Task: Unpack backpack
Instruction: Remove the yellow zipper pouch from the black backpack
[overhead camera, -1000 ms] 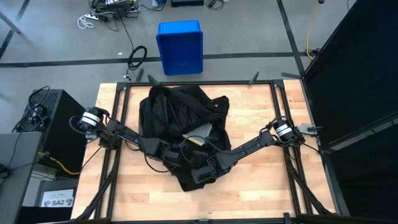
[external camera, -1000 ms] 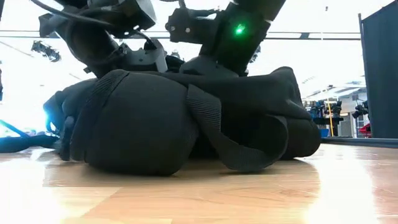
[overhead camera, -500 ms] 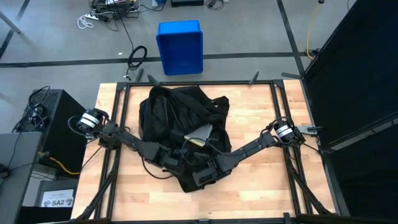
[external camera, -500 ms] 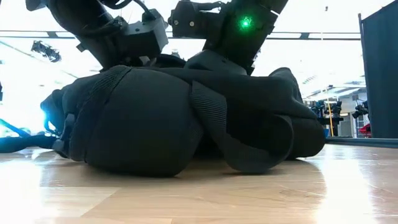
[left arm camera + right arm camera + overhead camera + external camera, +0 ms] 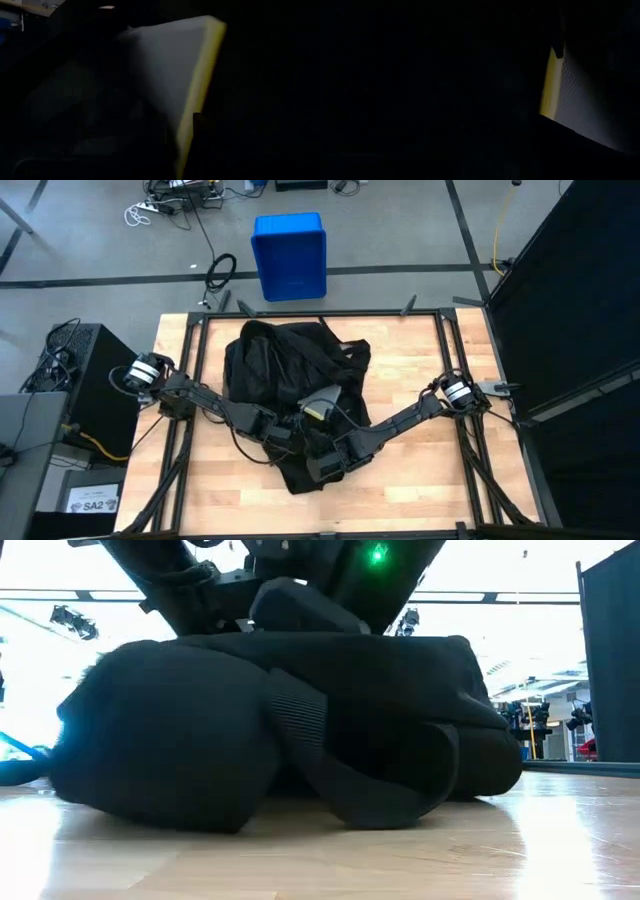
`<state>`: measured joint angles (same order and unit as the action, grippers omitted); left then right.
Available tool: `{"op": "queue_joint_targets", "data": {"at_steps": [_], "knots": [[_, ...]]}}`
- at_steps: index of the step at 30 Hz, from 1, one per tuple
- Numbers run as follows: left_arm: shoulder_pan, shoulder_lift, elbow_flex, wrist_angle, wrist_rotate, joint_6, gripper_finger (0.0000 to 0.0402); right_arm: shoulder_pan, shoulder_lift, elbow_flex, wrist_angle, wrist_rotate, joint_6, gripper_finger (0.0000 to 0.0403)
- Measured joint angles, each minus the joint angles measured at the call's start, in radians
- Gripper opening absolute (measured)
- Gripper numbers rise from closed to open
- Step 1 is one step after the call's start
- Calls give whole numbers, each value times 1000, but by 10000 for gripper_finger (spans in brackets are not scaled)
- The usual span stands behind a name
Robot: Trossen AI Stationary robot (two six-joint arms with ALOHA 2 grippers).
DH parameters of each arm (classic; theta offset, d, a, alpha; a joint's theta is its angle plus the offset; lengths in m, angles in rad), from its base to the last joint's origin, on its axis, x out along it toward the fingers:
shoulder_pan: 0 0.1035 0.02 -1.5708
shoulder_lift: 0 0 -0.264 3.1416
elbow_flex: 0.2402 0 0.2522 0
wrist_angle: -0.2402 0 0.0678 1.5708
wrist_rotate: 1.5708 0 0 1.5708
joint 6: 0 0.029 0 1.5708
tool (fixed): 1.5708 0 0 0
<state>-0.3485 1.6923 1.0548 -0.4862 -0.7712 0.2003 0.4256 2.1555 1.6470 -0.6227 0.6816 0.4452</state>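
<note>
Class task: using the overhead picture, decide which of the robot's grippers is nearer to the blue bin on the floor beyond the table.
Left. The left gripper is over the backpack, nearer the table's far edge and the blue bin; the right gripper is at the backpack's near end.

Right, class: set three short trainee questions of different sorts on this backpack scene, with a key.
1. True or false: the backpack lies on the wooden table.
2. Multiple choice: the blue bin stands (a) on the table, (b) on the floor beyond the table, (c) inside the backpack.
3. Fill in: the grey pad showing at the backpack's opening has a ____ edge.

Key: 1 true; 2 b; 3 yellow.
</note>
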Motion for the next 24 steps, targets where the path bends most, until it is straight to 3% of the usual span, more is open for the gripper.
{"op": "queue_joint_targets", "data": {"at_steps": [6, 13, 17, 24], "knots": [[-5, 0, 51, -74, -15, -24, 96, 53, 0, 1, -2, 166, -3, 170], [-13, 1, 120, -153, -15, -59, 97, 123, -13, 3, -145, 421, 51, 155], [-12, 1, 121, -137, 38, -51, 97, 141, -15, 3, -293, 434, 240, 149], [5, -44, 118, -188, 43, -53, 97, 176, -56, 3, -591, 385, 607, 135]]}}
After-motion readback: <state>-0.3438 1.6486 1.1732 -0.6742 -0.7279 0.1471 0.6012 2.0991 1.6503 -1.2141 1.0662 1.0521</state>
